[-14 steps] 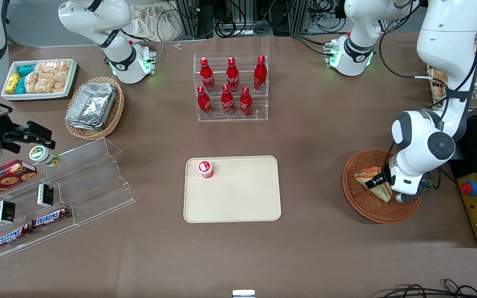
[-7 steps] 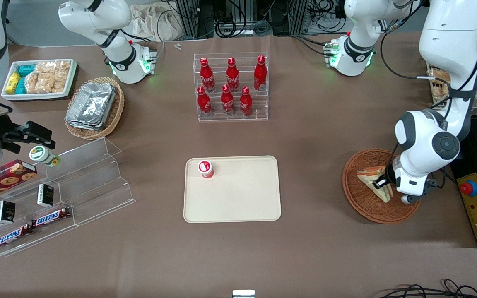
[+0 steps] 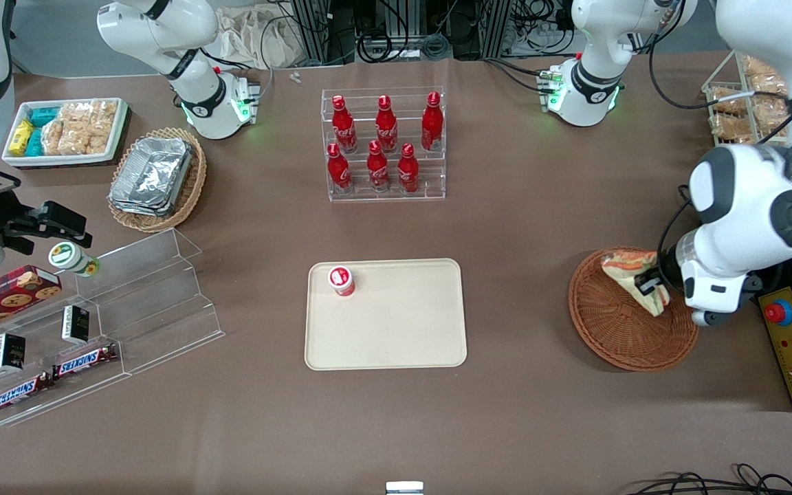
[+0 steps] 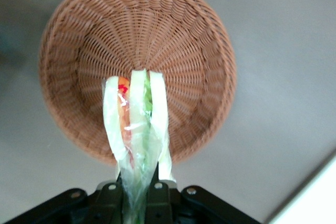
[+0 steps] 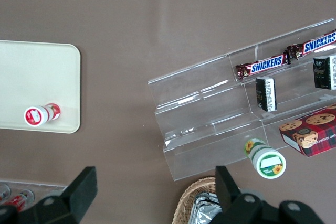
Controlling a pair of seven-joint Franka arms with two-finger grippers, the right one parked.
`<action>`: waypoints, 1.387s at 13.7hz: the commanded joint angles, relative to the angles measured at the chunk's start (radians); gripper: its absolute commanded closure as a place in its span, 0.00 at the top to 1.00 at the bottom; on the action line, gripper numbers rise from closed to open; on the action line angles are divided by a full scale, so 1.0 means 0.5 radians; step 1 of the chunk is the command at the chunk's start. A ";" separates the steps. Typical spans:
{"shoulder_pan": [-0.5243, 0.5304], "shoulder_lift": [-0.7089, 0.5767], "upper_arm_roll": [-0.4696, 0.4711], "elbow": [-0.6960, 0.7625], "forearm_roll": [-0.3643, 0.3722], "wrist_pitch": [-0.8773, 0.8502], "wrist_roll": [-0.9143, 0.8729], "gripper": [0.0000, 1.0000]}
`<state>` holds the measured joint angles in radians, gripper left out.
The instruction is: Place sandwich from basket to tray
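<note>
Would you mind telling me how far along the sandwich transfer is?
Done: the gripper is shut on the sandwich, lifted above the basket. In hand: carrying it clear. Left: moving to the tray, which holds only a small red-capped container, and releasing.

I see 6 red cola bottles [image 3: 382, 148] upright in a clear tiered rack. Toward the parked arm's end, a tan oval basket of foil containers [image 3: 154, 177], a white bin of packaged snacks [image 3: 66, 130], and a clear stepped shelf [image 3: 104, 320] holding 2 Snickers bars [image 3: 52, 377].
</note>
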<state>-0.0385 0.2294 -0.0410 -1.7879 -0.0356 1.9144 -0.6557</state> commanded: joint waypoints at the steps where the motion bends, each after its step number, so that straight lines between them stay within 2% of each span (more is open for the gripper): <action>1: -0.110 0.035 0.005 0.405 0.001 -0.453 -0.069 0.05; 3: -0.211 0.026 0.005 0.517 -0.012 -0.586 -0.060 0.05; 7: -0.377 0.035 -0.007 0.572 -0.015 -0.592 -0.014 0.06; 12: -0.432 0.244 -0.243 0.707 0.013 -0.583 0.130 0.06; 14: -0.475 0.296 -0.289 0.710 0.019 -0.574 0.142 0.00; 17: -0.576 0.360 -0.292 0.729 0.031 -0.479 0.320 0.00; 19: -0.659 0.431 -0.292 0.729 0.031 -0.356 0.302 0.00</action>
<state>-0.3285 0.4013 -0.1924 -1.4616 -0.0333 1.7092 -0.5178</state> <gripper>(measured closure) 0.850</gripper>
